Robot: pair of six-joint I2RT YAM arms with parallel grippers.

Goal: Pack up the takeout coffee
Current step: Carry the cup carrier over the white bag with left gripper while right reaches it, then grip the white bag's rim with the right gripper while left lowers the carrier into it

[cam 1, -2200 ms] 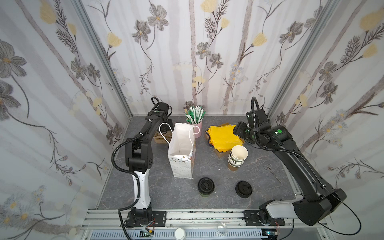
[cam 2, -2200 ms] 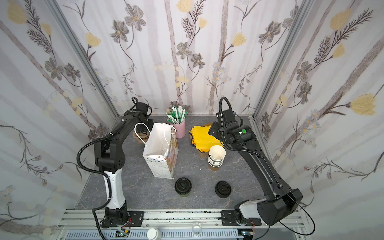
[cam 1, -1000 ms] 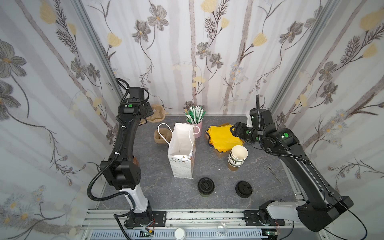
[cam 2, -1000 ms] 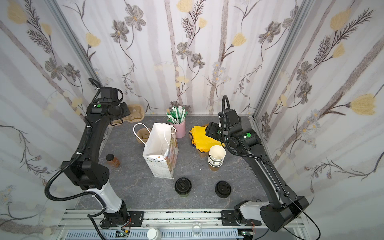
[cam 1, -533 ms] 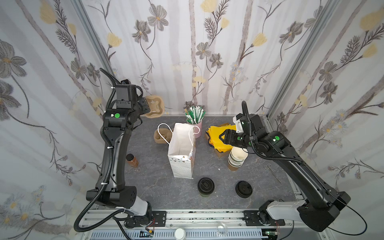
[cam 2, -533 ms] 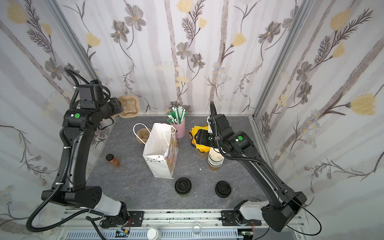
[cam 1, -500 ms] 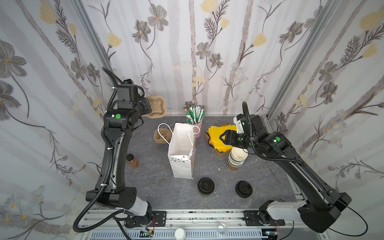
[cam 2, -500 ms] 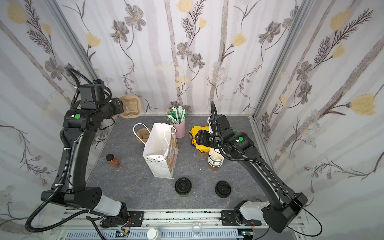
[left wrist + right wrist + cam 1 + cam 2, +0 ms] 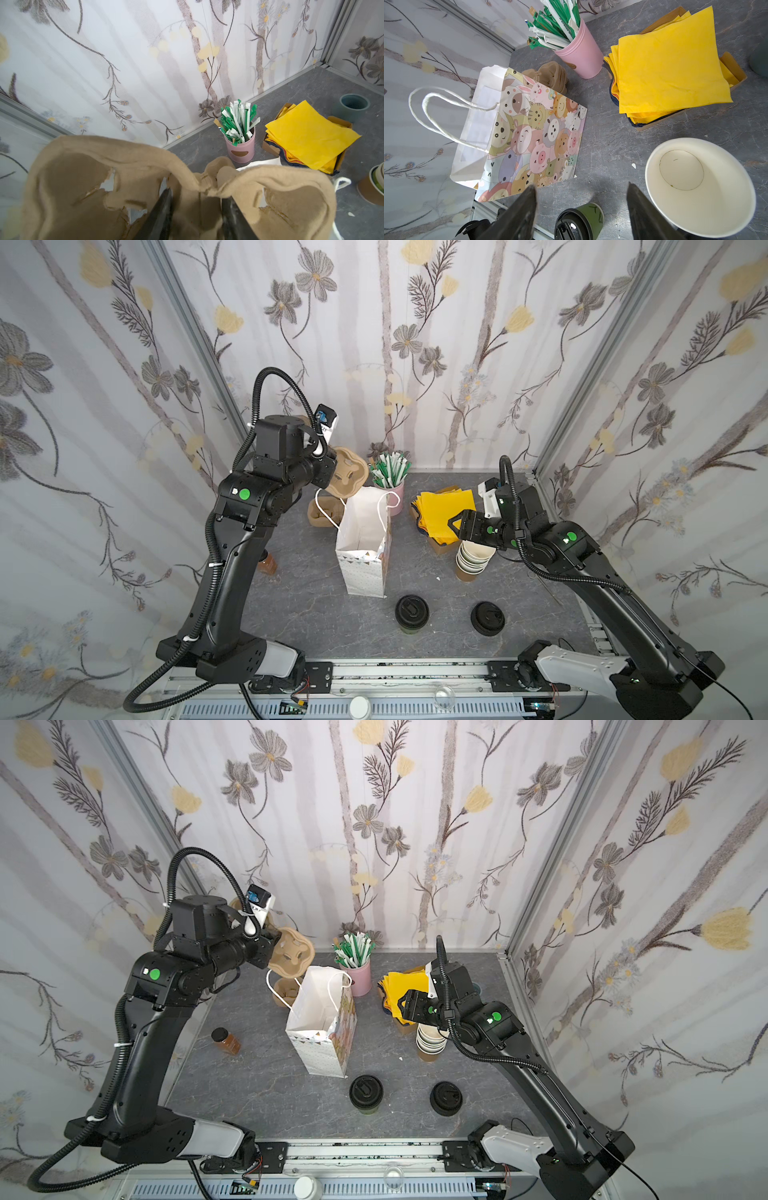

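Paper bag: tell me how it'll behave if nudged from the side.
Likely tips or slides easily: the paper bag stands tall on a narrow base. Its thin paper walls would probably cave inward rather than resist a push.

floral-papered walls [image 9: 415, 364] with metal corner rails [image 9: 200, 339] enclose a grey marbled floor [image 9: 307, 614], evenly lit.
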